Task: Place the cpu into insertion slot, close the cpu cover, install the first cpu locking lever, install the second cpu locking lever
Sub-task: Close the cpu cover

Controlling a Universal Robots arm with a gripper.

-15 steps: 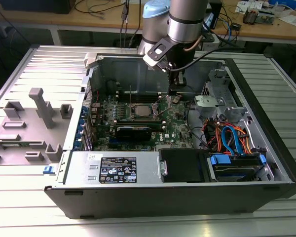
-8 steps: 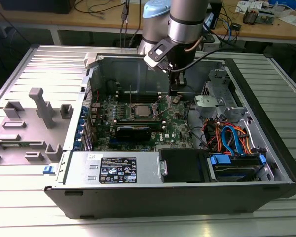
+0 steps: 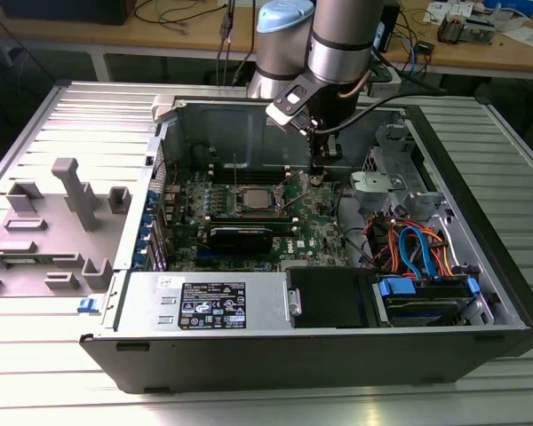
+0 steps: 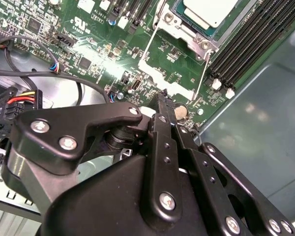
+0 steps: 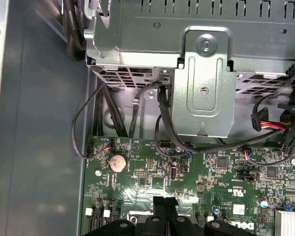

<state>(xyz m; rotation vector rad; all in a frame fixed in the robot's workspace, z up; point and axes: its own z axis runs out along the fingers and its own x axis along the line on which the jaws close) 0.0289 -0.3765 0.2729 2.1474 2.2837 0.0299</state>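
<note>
Inside the open computer case, the insertion slot (image 3: 253, 198) sits on the green motherboard. In the second wrist view, the cpu (image 4: 209, 9) lies in the slot with its silver top showing. The silvery cpu cover (image 4: 187, 30) stands open beside the chip. The cover's two thin sides run from the socket's corners toward my gripper (image 4: 162, 101). My gripper (image 3: 315, 175) hangs over the board to the exterior view's right of the slot, beside a coin battery (image 5: 118, 162). Its black fingertips (image 5: 160, 202) are pressed together with nothing between them.
Black memory slots (image 4: 246, 44) lie beside the socket. A grey metal drive bracket (image 5: 204, 88) and loose black cables (image 5: 137, 103) stand close by the gripper. In the case's front are a power supply (image 3: 209, 302) and a black card (image 3: 240, 235). A grey holder (image 3: 71, 195) sits outside.
</note>
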